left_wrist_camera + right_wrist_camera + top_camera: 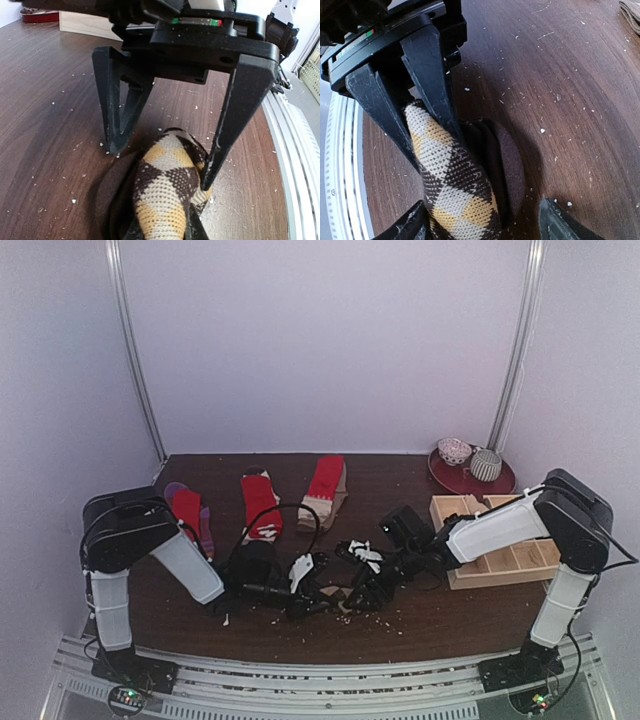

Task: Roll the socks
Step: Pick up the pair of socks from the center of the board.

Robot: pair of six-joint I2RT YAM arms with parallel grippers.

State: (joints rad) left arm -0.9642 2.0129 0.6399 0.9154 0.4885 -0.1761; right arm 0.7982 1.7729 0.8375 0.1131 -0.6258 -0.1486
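– Argyle sock (455, 190) is filling the bottom of both wrist views. Where is it sitting?

– It is lying on the table (580, 100) near the front edge, between the two arms. It is bunched into a loose roll, with dark brown folds showing beside the patterned layer. Red socks (260, 502) are lying flat, well apart, farther back.

– Who is holding it?

– Left gripper (432, 142) is pinching the patterned end, jaws pressed close on the fabric. Right gripper (160, 162) is standing spread wide, one finger on each side of the roll. One tip is touching the fabric or sitting just beside it; I cannot tell which.

– So what am I watching for?

– I am judging that the right one is getting ready to take the roll. It should be closing across the whole bundle, dark folds included, low against the wood. The left pinch should be letting go only once that grip is firm; otherwise the soft layers are likely springing open.
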